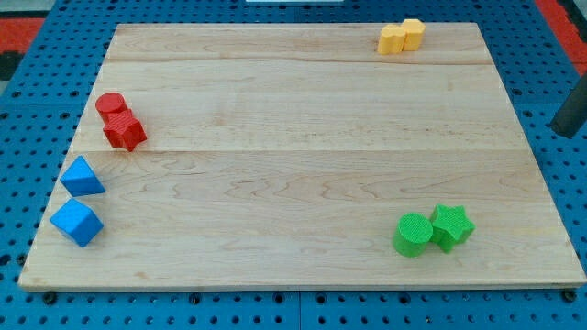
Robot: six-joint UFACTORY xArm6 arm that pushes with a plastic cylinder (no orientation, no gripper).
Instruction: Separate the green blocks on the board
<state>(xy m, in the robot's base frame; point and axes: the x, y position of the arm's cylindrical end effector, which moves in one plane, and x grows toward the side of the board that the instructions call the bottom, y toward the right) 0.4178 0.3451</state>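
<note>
Green cylinder touching green star, no legible writing, my tip unseen, no jaws.

The dark rod enters at the view's right edge, beyond the right side of the board, and is cut off by the frame; its lower end sits off the board, and my tip cannot be made out. The blue bench around the board runs out of the picture on every side. The two yellow blocks at the board's top edge are too small to tell their shapes.
</note>
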